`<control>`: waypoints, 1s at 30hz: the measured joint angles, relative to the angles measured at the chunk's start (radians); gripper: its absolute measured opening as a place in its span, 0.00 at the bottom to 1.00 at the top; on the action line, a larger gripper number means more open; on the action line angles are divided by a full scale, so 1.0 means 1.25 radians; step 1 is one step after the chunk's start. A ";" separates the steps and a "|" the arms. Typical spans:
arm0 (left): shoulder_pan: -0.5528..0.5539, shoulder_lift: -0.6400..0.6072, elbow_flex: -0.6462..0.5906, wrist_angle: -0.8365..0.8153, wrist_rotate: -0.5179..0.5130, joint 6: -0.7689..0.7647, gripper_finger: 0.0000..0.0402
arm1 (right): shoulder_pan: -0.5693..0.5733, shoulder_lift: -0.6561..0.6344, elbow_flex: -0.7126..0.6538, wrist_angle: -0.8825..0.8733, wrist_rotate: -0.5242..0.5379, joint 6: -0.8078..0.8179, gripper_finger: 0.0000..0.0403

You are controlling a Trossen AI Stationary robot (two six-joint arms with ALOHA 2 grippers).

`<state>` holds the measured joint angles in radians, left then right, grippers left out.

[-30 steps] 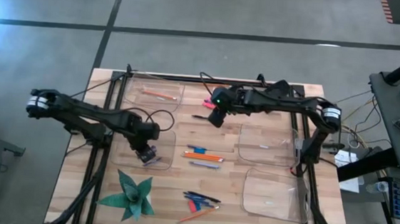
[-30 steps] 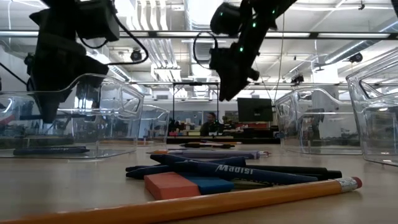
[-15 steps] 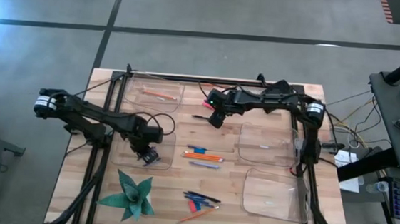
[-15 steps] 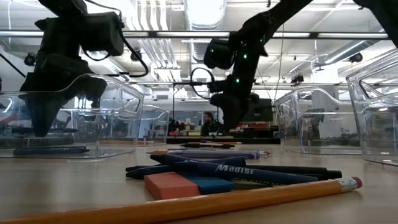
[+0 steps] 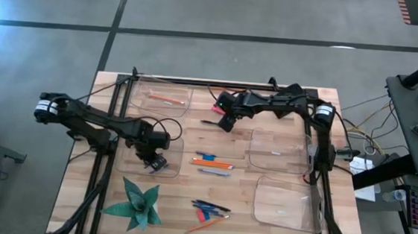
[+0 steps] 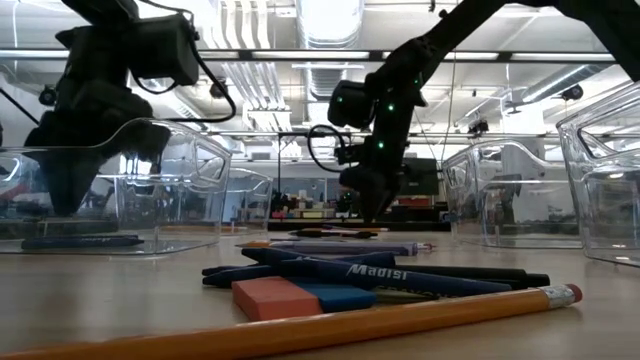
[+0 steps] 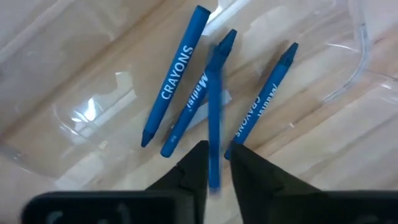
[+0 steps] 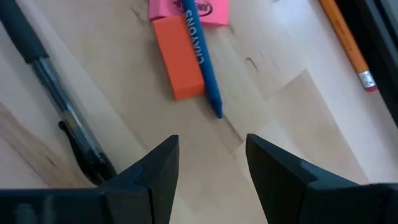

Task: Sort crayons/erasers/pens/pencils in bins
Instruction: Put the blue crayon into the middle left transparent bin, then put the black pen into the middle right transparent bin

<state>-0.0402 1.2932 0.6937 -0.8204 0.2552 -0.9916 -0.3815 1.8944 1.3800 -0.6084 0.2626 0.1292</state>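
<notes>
**A:** Surface: pale wood table (image 5: 76, 189), grey floor around it. Left side first?

**B:** Left gripper (image 5: 155, 160) hangs over the left middle bin (image 5: 177, 172). In its wrist view a blue crayon (image 7: 214, 112) stands in the mouth of the gripper, pointing down at the bin floor. Clamped or loose, I cannot tell (the stick is smeared).

**A:** Anything in that bin?

**B:** Three more crayons (image 7: 174, 81) lie flat on the bottom, close together and fanned.

**A:** Right side?

**B:** Right gripper (image 5: 226, 121) is low over the far centre of the table, jaws part open with nothing between them. Just beyond it lie an orange eraser (image 8: 180, 59) and a pink eraser (image 8: 202, 9), touching, with another blue crayon (image 8: 202, 56) lying across both. A dark pen (image 8: 56, 112) lies to one side of them, a pencil (image 8: 345, 43) to the other.

**A:** The rest?

**B:** Loose pencils (image 5: 213, 162) lie at mid-table. A heap of pens (image 5: 209, 206) sits near the front edge. The green plant is front left. Two more bins (image 5: 256, 139) stand on the right, and a fourth (image 5: 188, 93) at far left holds one pencil.
</notes>
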 joint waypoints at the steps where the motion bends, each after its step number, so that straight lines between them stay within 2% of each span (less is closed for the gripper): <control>1: 0.000 -0.002 0.000 0.000 0.001 -0.002 0.17 | -0.001 -0.001 0.000 0.001 0.000 0.000 0.44; 4: 0.000 -0.010 0.000 0.000 0.004 -0.019 0.26 | -0.003 -0.002 0.000 0.000 -0.025 0.000 0.44; 7: 0.000 -0.016 0.005 -0.002 0.027 -0.046 0.33 | -0.003 -0.002 0.000 -0.001 -0.100 0.000 0.44; 11: -0.001 -0.042 0.037 -0.002 0.037 -0.060 0.35 | 0.003 -0.003 0.000 -0.001 -0.188 -0.038 0.44; 15: -0.001 -0.085 0.076 -0.003 0.011 -0.061 0.35 | 0.015 -0.003 0.000 0.000 -0.223 -0.095 0.44; 23: -0.001 -0.185 0.144 -0.002 -0.110 -0.061 0.35 | 0.028 0.002 -0.010 0.092 -0.241 -0.218 0.44; 30: -0.001 -0.251 0.183 0.000 -0.218 -0.060 0.35 | 0.027 0.044 -0.012 0.188 -0.270 -0.201 0.44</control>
<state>-0.0414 0.9794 0.9223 -0.8202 -0.0178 -1.0670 -0.3483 1.9499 1.3655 -0.3739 -0.0753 -0.1224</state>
